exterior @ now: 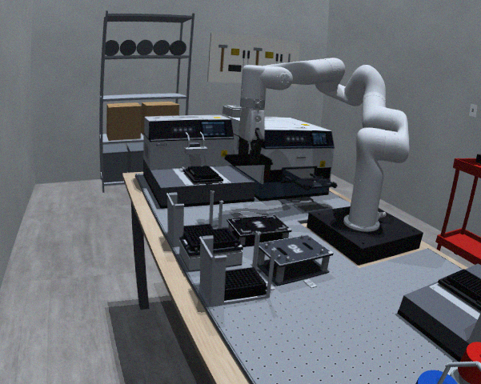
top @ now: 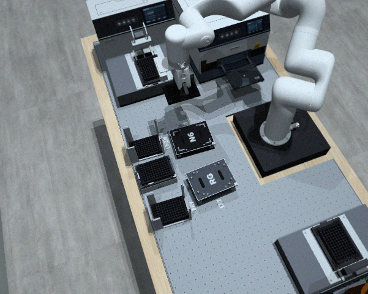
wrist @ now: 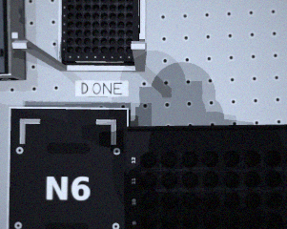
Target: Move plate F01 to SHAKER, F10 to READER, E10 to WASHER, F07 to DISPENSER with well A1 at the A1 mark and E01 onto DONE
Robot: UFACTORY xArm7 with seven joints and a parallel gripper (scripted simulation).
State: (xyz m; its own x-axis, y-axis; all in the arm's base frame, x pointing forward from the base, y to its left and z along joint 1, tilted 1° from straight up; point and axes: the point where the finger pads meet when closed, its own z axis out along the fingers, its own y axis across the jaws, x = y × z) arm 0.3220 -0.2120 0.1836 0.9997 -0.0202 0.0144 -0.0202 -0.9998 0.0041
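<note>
Jaws are clamped across the short width of a black well plate [top: 177,96]. The gripper [top: 184,90] has it in the air near the back edge of the table, just in front of the two instruments. I can't read the plate label. The tray [top: 244,76] pulled out of the instrument nearer the arm base has no plate on it, so my guess is this is E01, bound for DONE.

What matters for the next move:
- From the jaws, the DONE rack [top: 129,136] lies toward the long table edge opposite the arm base, and a bit toward the front.
- In the wrist view, the DONE label [wrist: 101,88] and the rack sit up-left of the held plate, with nest N6 [wrist: 67,188] directly left of it.
- The column numbers run up the held plate's edge, so its long axis looks parallel to N6 and to the plate already in DONE. I'd expect no yaw to be needed.

The rack walls are tall, so you need to centre over the slot before descending, then lower deep onto the stack before releasing.
</note>
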